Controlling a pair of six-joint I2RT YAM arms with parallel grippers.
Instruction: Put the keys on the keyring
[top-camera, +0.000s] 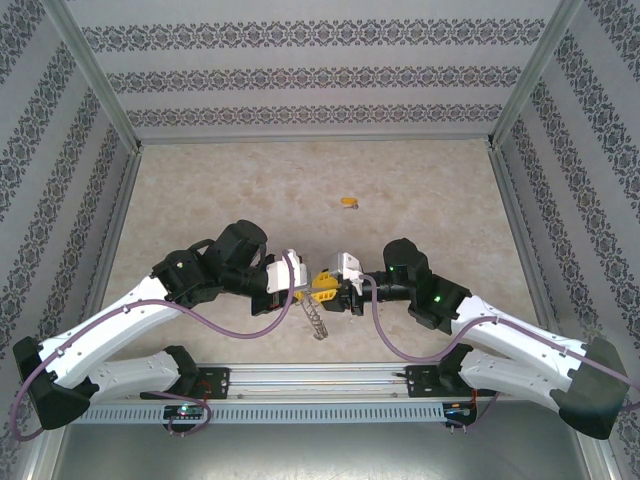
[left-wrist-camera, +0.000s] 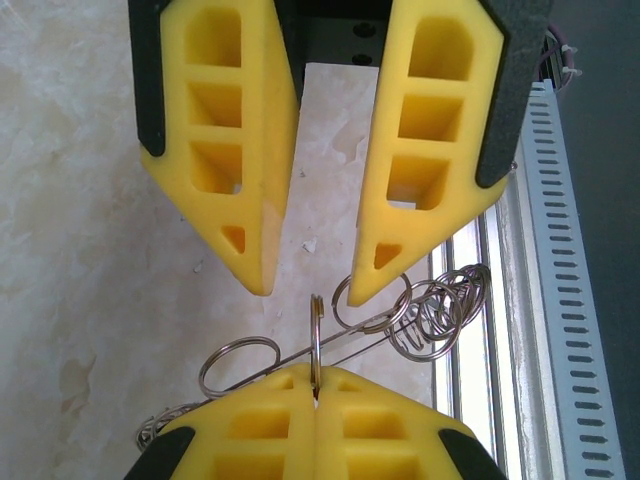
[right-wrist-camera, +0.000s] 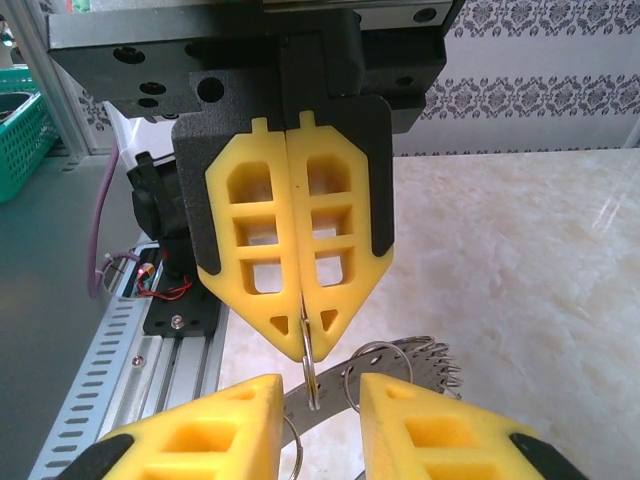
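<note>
1. Left wrist view: the left gripper (left-wrist-camera: 315, 398) has its yellow fingers pressed together, pinching the keyring (left-wrist-camera: 316, 335). The ring stands edge-on out of the fingertips.
2. The right gripper (left-wrist-camera: 313, 288) faces it tip to tip with its fingers spread. In the right wrist view the ring's free edge sits in the gap between those spread fingers.
3. The keyring is thin grey metal. Its silver wire loops (left-wrist-camera: 432, 312) are bunched mostly on the near side, and one longer loop reaches to the far side.
4. In the top external view the keyring hangs under the meeting point of the two grippers, trailing toward the near edge.
5. The tiny yellow-orange key (top-camera: 348, 201) lies on the table (top-camera: 200, 200), on the far side and well apart from both grippers.
6. Limits:
   - The pinched part of the ring is hidden inside the left fingers.
   - The ring's central hole cannot be seen edge-on.
   - One loop overlaps a right fingertip; contact cannot be determined.
   - The key's shape is too small to make out.
</note>
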